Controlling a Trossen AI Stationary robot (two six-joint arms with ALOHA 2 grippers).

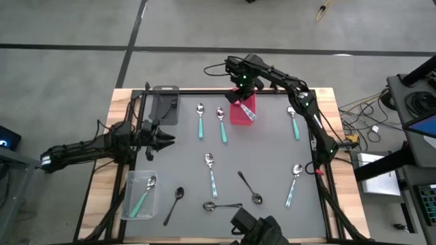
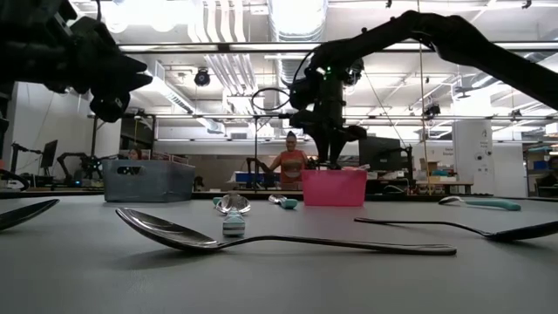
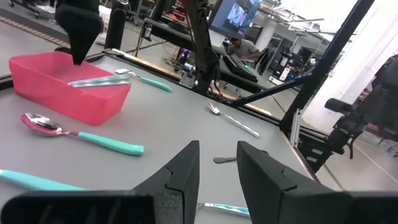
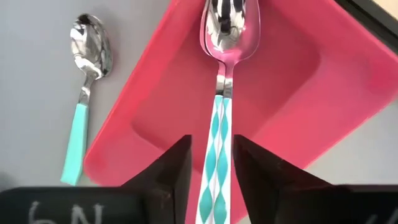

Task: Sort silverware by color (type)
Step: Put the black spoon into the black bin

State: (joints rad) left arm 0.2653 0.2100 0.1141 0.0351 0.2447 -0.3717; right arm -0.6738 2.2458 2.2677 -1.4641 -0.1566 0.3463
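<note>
While the left gripper (image 1: 165,139) waits with its fingers parted and nothing between them near the left edge of the table (image 1: 272,156), the right gripper (image 1: 240,94) hangs directly over the red bin (image 1: 240,112) at the far middle of the mat. Its two fingers (image 4: 171,174) stand slightly apart, one on each side of the handles of two patterned teal-and-white spoons (image 4: 217,140). Whether the pads actually press the handles cannot be told. The spoons' shiny bowls point away from the wrist over the bin's interior; in the left wrist view the spoons lie across the bin's rim, nearly level. Another teal-handled spoon (image 4: 84,93) lies on the mat just beside the bin — clear of it. Other spoons are scattered across the mat, and a clear bin (image 1: 139,195) at the near left holds a teal-handled one.
</note>
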